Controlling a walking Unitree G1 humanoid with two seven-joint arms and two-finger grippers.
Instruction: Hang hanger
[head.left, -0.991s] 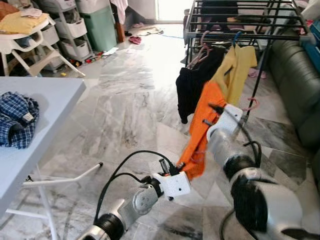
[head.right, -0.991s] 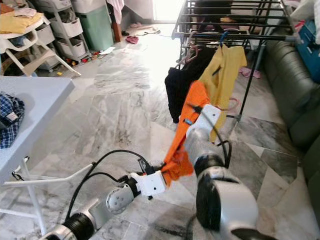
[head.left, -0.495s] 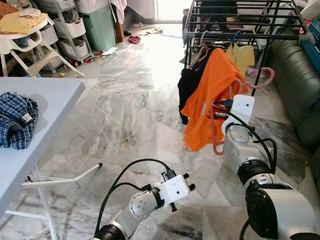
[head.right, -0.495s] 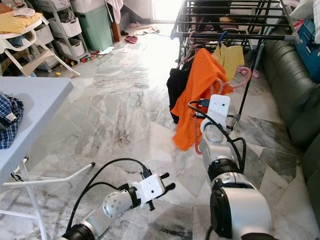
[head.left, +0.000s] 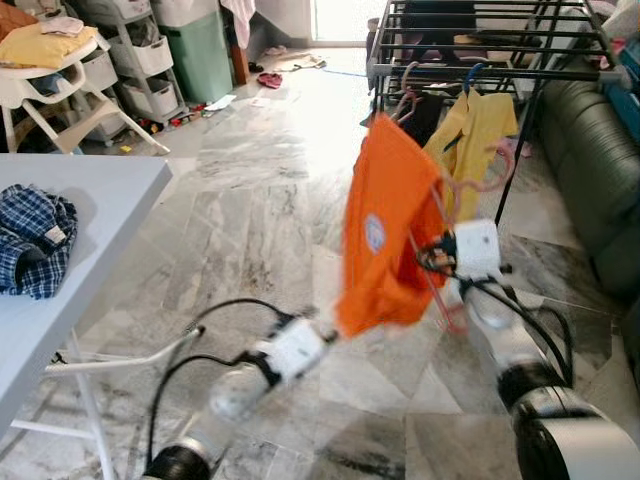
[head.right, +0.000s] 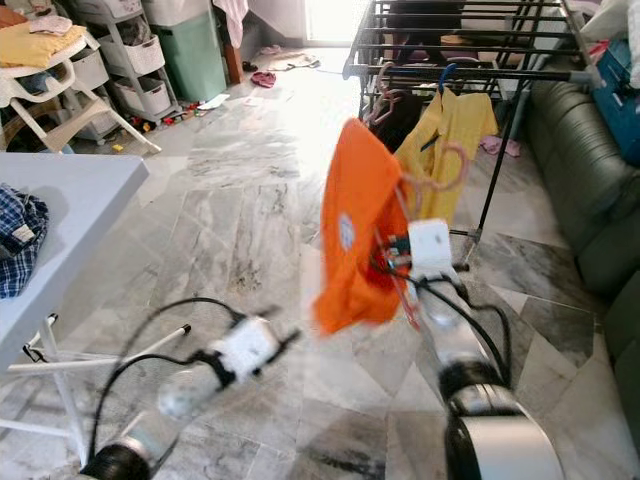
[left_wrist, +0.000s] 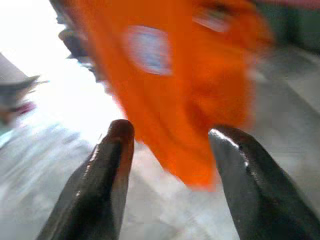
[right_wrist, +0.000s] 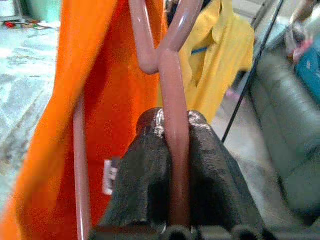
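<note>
An orange shirt (head.left: 385, 240) hangs on a pink hanger (right_wrist: 174, 90) in mid-air in front of the black drying rack (head.left: 490, 40). My right gripper (right_wrist: 172, 122) is shut on the hanger's side arm just below its hook, and its fingers (right_wrist: 140, 170) pinch the pink bar. In the eye views that right gripper (head.left: 435, 258) sits in front of the shirt's right edge. My left gripper (left_wrist: 170, 132) is open, with the orange shirt's (left_wrist: 170, 75) lower hem just beyond its two fingers. Blurred, the left gripper (head.left: 318, 328) is at the shirt's bottom left corner.
A yellow shirt (head.left: 480, 130) and a dark garment (head.left: 430, 110) hang on the rack. A green sofa (head.left: 600, 170) runs along the right. At left is a grey table (head.left: 90, 190) with a plaid shirt (head.left: 35, 240). Drawers (head.left: 140, 60) and a high chair (head.left: 40, 85) stand far left.
The right gripper swung the hanger and orange shirt leftward, away from the rack. The left arm moved to the shirt's lower hem.
</note>
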